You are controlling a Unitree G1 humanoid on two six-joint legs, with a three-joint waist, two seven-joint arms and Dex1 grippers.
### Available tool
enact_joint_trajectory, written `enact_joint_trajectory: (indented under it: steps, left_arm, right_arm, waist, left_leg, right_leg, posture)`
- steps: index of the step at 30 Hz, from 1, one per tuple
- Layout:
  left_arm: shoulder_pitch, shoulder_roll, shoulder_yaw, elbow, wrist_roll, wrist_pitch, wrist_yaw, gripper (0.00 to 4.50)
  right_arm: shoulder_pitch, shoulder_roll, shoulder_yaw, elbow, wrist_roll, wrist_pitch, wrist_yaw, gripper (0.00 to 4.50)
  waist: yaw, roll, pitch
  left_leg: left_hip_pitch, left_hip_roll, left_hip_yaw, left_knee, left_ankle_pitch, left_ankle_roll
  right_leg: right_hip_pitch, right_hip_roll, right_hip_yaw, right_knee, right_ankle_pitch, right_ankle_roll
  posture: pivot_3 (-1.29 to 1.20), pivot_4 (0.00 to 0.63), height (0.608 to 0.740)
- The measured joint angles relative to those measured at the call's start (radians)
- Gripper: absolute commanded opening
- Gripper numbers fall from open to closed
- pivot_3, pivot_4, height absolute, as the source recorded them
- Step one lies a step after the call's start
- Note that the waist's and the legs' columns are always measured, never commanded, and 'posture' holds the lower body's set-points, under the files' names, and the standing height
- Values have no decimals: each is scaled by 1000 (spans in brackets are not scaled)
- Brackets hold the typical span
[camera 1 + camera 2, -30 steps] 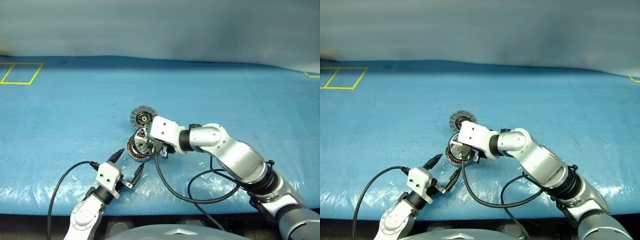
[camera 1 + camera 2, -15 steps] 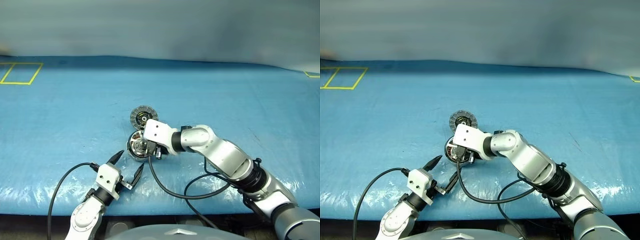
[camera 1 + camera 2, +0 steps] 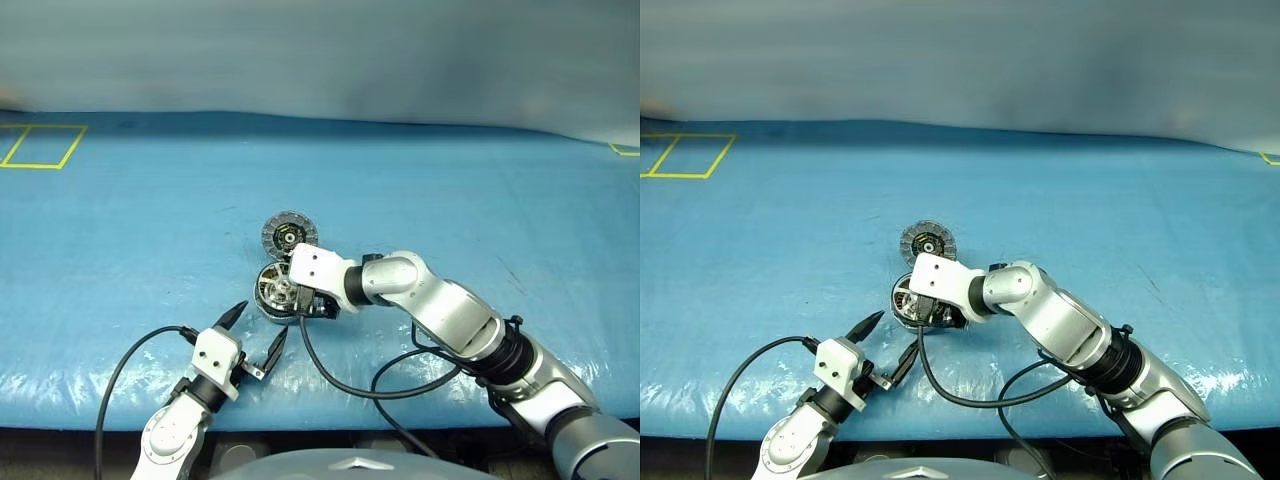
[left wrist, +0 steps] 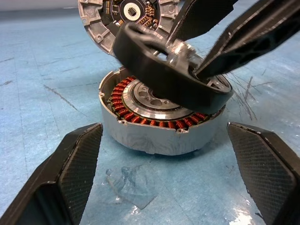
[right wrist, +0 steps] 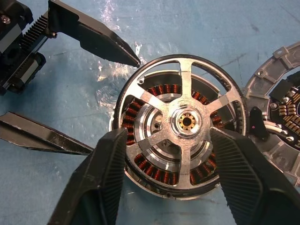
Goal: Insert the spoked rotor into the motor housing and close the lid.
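The motor housing (image 4: pixel 154 136), a silver cup with copper windings, stands on the blue sheet. The spoked rotor (image 5: pixel 186 123) lies on top of it, tilted, with one edge raised in the left wrist view. My right gripper (image 5: pixel 168 132) reaches down over the rotor, open, a finger on either side of the silver hub with a gap to it. The lid (image 3: pixel 289 235) lies tilted just behind the housing, its ribbed face with the dark centre up. My left gripper (image 3: pixel 263 317) is open, level, pointing at the housing from the near side, a short way off.
A blue sheet (image 3: pixel 480 200) covers the table. A yellow taped square (image 3: pixel 40 147) is at the far left, and a yellow mark (image 3: pixel 622 150) at the far right. A black cable (image 3: pixel 340 385) loops off my right arm near the front edge.
My right gripper sank a little with the rotor onto the housing, then spread its fingers off the hub. The left gripper has not moved.
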Motion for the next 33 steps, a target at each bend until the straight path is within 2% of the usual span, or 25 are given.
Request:
enact_joint_trajectory:
  steps: [2, 3, 6, 9, 20, 33]
  left_arm:
    - [0, 0, 0, 0, 0, 0, 2, 4500]
    - [0, 0, 0, 0, 0, 0, 3, 4500]
    - [4, 0, 0, 0, 1, 0, 8, 4500]
    - [5, 0, 0, 0, 1, 0, 10, 4500]
    - [6, 0, 0, 0, 1, 0, 13, 4500]
    - [7, 5, 0, 0, 1, 0, 12, 4500]
  right_arm:
    - [0, 0, 1, 0, -1, 0, 0, 4265]
    - [0, 1, 1, 0, -2, 0, -1, 4445]
    - [0, 6, 0, 0, -4, 1, -4, 4445]
    - [0, 24, -16, -1, 5, 10, -15, 3826]
    - [113, 258, -136, 68, 65, 29, -149, 111]
    - [191, 285, -137, 172, 50, -39, -207, 51]
  waist:
    - [-1, 0, 0]
    - [-1, 0, 0]
    - [-1, 0, 0]
    - [-1, 0, 0]
    - [-3, 0, 0]
    - [-4, 1, -1]
  left_leg:
    - [0, 0, 0, 0, 0, 0]
    - [0, 0, 0, 0, 0, 0]
    - [0, 0, 0, 0, 0, 0]
    - [0, 0, 0, 0, 0, 0]
    - [0, 0, 0, -1, 0, 0]
    - [2, 0, 0, 0, 0, 0]
  right_leg:
    - [0, 0, 0, 0, 0, 0]
    - [0, 0, 0, 0, 0, 0]
    - [0, 0, 0, 0, 0, 0]
    - [0, 0, 0, 0, 0, 0]
    - [0, 0, 0, 0, 1, -1]
    - [1, 0, 0, 0, -1, 0]
  posture:
    - [0, 150, 740]
    - [0, 150, 740]
    - [0, 150, 740]
    - [0, 150, 740]
    - [0, 150, 740]
    - [0, 150, 740]
